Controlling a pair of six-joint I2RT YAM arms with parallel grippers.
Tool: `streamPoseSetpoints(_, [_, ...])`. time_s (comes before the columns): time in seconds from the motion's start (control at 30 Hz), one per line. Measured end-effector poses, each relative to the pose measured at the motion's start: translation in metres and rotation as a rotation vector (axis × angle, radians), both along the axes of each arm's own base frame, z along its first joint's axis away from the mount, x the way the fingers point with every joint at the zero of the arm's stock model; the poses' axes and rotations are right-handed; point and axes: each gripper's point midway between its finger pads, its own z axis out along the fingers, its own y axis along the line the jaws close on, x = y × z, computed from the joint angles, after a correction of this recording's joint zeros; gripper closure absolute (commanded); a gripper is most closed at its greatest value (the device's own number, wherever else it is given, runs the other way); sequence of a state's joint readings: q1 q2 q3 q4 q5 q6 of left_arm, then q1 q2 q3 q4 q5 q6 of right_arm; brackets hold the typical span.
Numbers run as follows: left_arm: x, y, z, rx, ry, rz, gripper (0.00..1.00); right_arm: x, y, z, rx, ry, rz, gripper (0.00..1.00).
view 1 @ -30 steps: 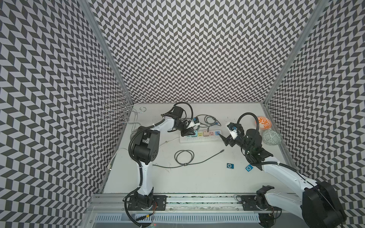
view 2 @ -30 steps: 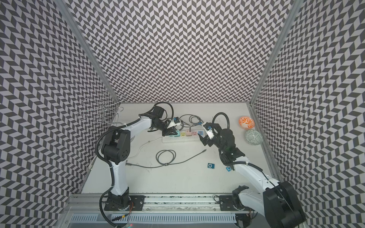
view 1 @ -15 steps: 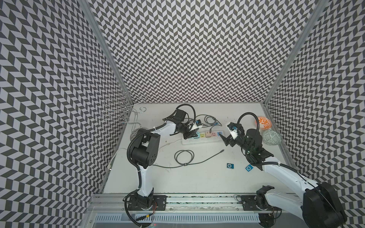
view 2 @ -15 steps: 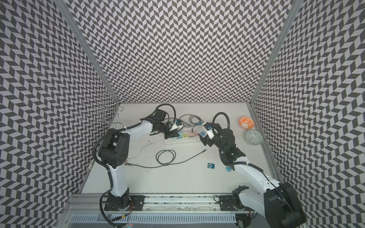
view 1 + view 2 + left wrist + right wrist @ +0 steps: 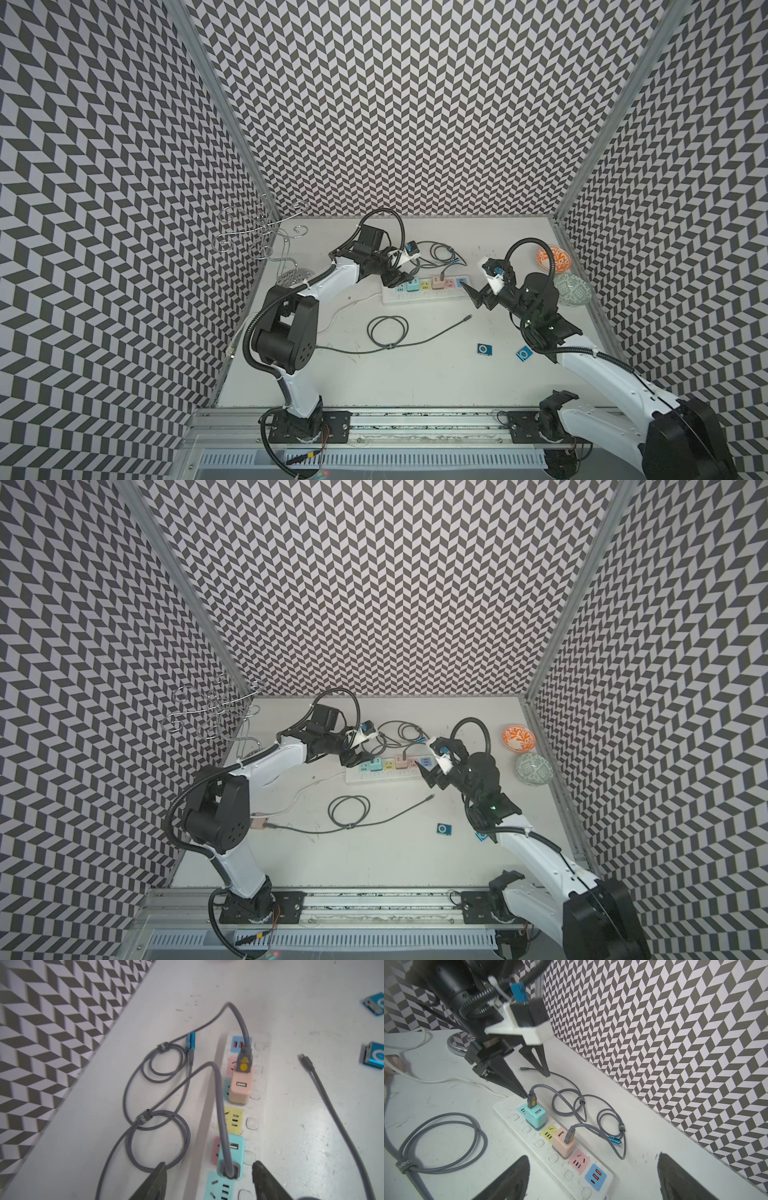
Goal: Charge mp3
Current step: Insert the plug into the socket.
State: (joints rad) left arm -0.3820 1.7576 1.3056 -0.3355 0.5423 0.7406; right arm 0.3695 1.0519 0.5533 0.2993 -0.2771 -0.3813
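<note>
My left gripper (image 5: 209, 1176) is open. Its jaws stand either side of a grey USB plug (image 5: 228, 1169) seated in the teal adapter (image 5: 234, 1153) on the white power strip (image 5: 424, 296), and touch neither. A second grey cable runs from the pink adapter (image 5: 240, 1088) to a blue mp3 (image 5: 191, 1042) behind the strip. Two more blue mp3 players (image 5: 484, 349) (image 5: 524, 353) lie on the table in front. My right gripper (image 5: 593, 1178) hangs open over the strip's blue-socket end with nothing in it. Both grippers show in both top views (image 5: 397, 276) (image 5: 430, 777).
A loose coiled grey cable (image 5: 388, 330) lies in front of the strip, its free plug (image 5: 305, 1060) pointing at the right arm. Orange bowl (image 5: 552, 257) and green bowl (image 5: 573, 289) sit at the right wall. A wire rack (image 5: 266, 237) stands back left.
My left gripper has opened and let go of the grey USB plug, which stays in the teal adapter. The gripper rose straight up a little. The right arm has not moved.
</note>
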Motion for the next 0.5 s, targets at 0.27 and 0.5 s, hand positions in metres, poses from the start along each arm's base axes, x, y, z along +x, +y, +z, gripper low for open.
streamPoseSetpoints(0.27, [0.018, 0.061, 0.089, -0.12, -0.194, 0.181, 0.23, -0.003, 0.002, 0.003, 0.01, -0.006, 0.014, 0.06])
streamPoseSetpoints(0.5, [0.1, 0.095, 0.067, -0.134, -0.098, 0.444, 0.36, 0.0, 0.005, -0.001, 0.012, 0.001, 0.025, 0.06])
